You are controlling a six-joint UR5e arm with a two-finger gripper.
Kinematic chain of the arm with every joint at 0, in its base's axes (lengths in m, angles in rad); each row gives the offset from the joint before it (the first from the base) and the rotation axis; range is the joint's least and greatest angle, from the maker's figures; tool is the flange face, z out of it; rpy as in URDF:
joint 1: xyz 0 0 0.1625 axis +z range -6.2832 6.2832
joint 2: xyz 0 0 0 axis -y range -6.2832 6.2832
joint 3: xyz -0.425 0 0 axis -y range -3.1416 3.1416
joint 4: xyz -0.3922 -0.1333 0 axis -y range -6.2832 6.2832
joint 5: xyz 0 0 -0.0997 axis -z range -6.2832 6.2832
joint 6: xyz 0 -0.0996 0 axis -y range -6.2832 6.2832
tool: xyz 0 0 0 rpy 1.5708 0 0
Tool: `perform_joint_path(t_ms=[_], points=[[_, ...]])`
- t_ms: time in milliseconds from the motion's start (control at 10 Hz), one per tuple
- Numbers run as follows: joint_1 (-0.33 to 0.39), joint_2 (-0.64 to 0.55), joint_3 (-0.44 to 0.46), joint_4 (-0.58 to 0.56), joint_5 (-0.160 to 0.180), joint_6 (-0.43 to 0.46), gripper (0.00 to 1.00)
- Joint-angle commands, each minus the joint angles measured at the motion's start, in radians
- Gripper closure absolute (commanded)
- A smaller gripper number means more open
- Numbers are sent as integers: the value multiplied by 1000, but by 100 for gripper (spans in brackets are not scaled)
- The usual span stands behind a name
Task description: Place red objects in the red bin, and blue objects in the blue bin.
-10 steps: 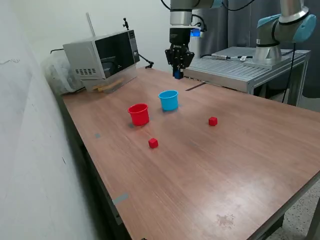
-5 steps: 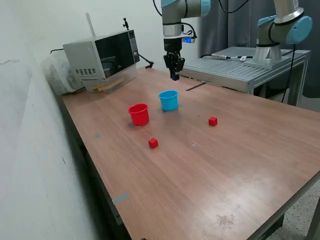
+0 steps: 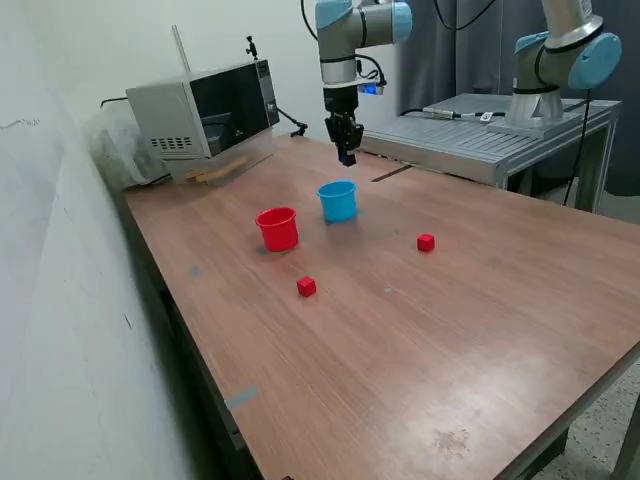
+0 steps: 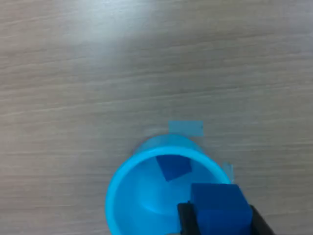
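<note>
My gripper (image 3: 346, 155) hangs above the light blue cup (image 3: 338, 200), shut on a dark blue cube (image 4: 220, 208). In the wrist view the held cube sits over the cup's rim (image 4: 117, 178), and a second dark blue cube (image 4: 172, 167) lies inside the cup. The red cup (image 3: 278, 228) stands upright to the exterior view's left of the blue cup. One red cube (image 3: 306, 287) lies in front of the red cup. Another red cube (image 3: 426, 242) lies to the exterior view's right of the blue cup.
A microwave (image 3: 205, 108) stands at the table's back left. A second robot arm (image 3: 556, 55) stands on a metal platform (image 3: 480, 135) at the back right. Bits of blue tape (image 4: 186, 128) are stuck to the wooden table (image 3: 450, 340).
My arm has moved towards the exterior view's left, bringing the gripper and held blue cube from in front of the blue cup to over its rim.
</note>
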Motion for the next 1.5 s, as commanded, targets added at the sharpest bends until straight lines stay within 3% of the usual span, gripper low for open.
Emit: perform_joint_path(t_ms=[0, 300, 500, 800, 900, 1400], points=[[-11, 22, -1, -25, 3, -1, 100], [-12, 34, -1, -62, 9, -2, 100], [-14, 36, -1, -82, 34, -5, 100], [-25, 34, -1, -94, 34, -5, 100], [-26, 34, -1, -94, 32, -5, 0], [-23, 13, 2, -93, 34, -4, 0]])
